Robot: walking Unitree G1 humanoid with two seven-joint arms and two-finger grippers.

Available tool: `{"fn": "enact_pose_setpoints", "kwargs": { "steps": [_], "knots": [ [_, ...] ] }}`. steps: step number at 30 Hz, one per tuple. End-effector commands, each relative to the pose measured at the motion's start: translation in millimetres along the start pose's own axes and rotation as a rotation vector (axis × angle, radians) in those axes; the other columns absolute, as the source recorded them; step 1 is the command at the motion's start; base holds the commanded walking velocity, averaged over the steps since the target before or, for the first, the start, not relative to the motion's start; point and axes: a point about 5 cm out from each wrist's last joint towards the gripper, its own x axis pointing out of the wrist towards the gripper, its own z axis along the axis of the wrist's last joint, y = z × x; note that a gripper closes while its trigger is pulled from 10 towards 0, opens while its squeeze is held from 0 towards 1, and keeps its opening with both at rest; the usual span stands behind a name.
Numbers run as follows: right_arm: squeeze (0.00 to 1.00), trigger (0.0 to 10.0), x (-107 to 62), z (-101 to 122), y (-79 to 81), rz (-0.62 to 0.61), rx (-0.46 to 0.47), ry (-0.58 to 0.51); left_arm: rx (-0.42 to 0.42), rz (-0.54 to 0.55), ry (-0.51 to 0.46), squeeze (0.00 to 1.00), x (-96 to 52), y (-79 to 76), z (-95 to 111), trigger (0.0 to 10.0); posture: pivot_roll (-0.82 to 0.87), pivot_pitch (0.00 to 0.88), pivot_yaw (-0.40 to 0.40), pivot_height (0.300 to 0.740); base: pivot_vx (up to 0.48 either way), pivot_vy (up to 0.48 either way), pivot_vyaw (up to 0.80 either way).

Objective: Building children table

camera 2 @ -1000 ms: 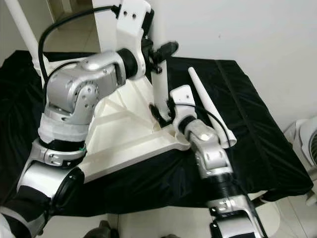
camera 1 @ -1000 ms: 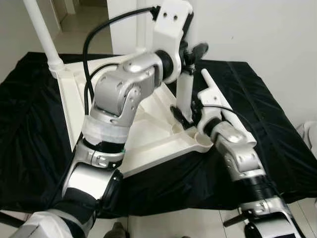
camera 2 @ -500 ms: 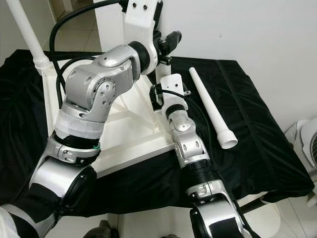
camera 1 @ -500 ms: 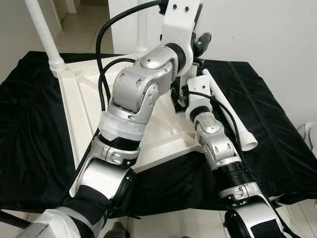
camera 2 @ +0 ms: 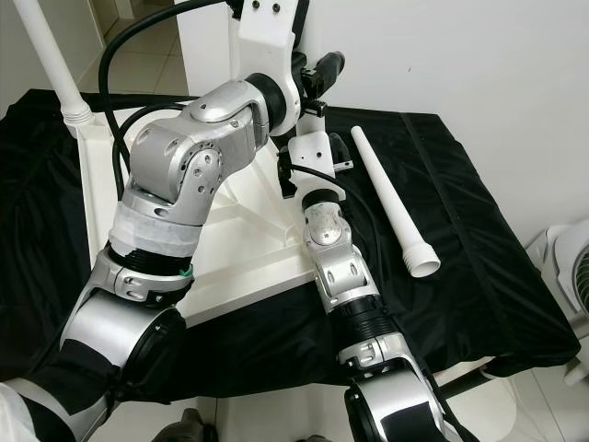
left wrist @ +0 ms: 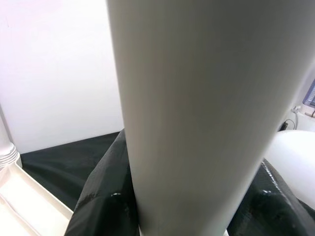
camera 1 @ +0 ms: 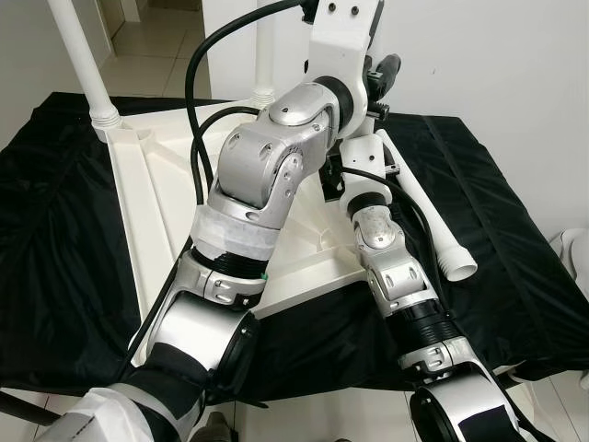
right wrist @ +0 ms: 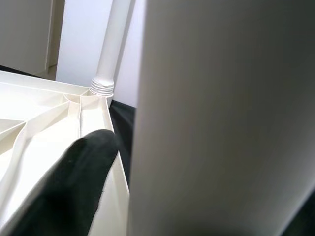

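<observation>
The white tabletop (camera 1: 152, 198) lies upside down on a black cloth. One white table leg (left wrist: 187, 123) stands upright at its near right corner, mostly hidden behind my left arm in the eye views. My left gripper (camera 1: 379, 78) is shut on that leg high up, a black finger showing beside it. My right gripper (camera 1: 333, 177) is open around the same leg (right wrist: 221, 123) lower down, with one black finger (right wrist: 83, 167) next to it. Two more legs stand fitted at the far left corner (camera 1: 87, 64) and at the back (camera 1: 264, 55).
A loose white leg (camera 1: 419, 207) lies on the black cloth (camera 1: 515, 239) to the right of the tabletop, its wide end toward me. A white wall stands close behind the table. Pale floor shows below the cloth's front edge.
My right gripper has slid up the upright leg, away from the corner socket. My left arm has hardly moved. The loose leg on the cloth has come into full sight.
</observation>
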Motion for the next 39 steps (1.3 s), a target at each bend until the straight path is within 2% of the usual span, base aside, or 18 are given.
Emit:
{"fn": "enact_pose_setpoints", "kwargs": {
  "steps": [1,3,4,5,17,18,19,24,25,29,30,39],
  "knots": [
    [0.0,4.6,1.2,4,2.1,-0.004,-0.01,-0.022,0.023,0.001,-0.029,0.0,0.9,-5.0,8,10.0,0.09,0.0,-0.058,0.74,0.0,0.0,0.0],
    [0.0,0.9,0.7,3,3.0,-0.012,0.002,-0.015,0.024,0.002,-0.031,0.0,0.2,-6.0,9,10.0,0.09,0.0,-0.059,0.74,0.0,0.0,0.0],
    [0.0,0.9,0.6,2,3.3,-0.014,0.003,-0.012,0.025,0.002,-0.031,0.0,-0.1,-6.7,9,10.0,0.09,0.0,-0.057,0.74,0.0,0.0,0.0],
    [0.0,0.0,0.5,1,3.1,-0.017,0.003,-0.007,0.026,0.001,-0.032,0.0,-0.4,-7.6,10,10.0,0.09,0.0,-0.057,0.74,0.0,0.0,0.0],
    [0.0,0.0,1.3,-7,1.5,-0.042,0.017,0.043,0.035,-0.003,-0.046,0.0,-0.9,-10.7,14,10.0,0.1,0.0,-0.059,0.74,0.0,0.0,0.0],
    [0.0,5.8,1.6,-8,0.9,-0.048,0.016,0.049,0.038,-0.002,-0.049,0.0,-0.8,-11.0,15,10.0,0.11,0.0,-0.062,0.74,0.0,0.0,0.0],
    [0.0,10.0,2.2,-9,-0.1,-0.058,0.016,0.058,0.042,-0.003,-0.053,0.0,-0.9,-11.5,15,10.0,0.11,0.0,-0.062,0.74,0.0,0.0,0.0],
    [0.0,10.0,3.8,-10,-2.4,-0.075,0.018,0.069,0.047,-0.007,-0.063,0.0,-1.5,-12.4,17,10.0,0.11,0.0,-0.063,0.74,0.0,0.0,0.0],
    [1.0,10.0,4.2,-10,-3.2,-0.083,0.02,0.069,0.046,-0.007,-0.064,0.0,-1.5,-12.5,17,10.0,0.11,0.0,-0.064,0.74,0.0,0.0,0.0],
    [1.0,10.0,4.6,-10,-3.8,-0.086,0.019,0.066,0.047,-0.008,-0.064,0.0,-1.4,-12.5,17,10.0,0.11,0.0,-0.064,0.74,0.0,0.0,0.0],
    [0.0,10.0,5.1,-9,-4.3,-0.091,0.02,0.066,0.047,-0.009,-0.063,0.0,-1.2,-12.7,17,10.0,0.11,0.0,-0.063,0.74,0.0,0.0,0.0],
    [0.0,10.0,6.2,-7,-5.7,-0.104,0.021,0.062,0.041,-0.012,-0.064,0.0,-1.2,-15.0,18,10.0,0.1,0.0,-0.059,0.74,0.0,0.0,0.0]
  ]
}}
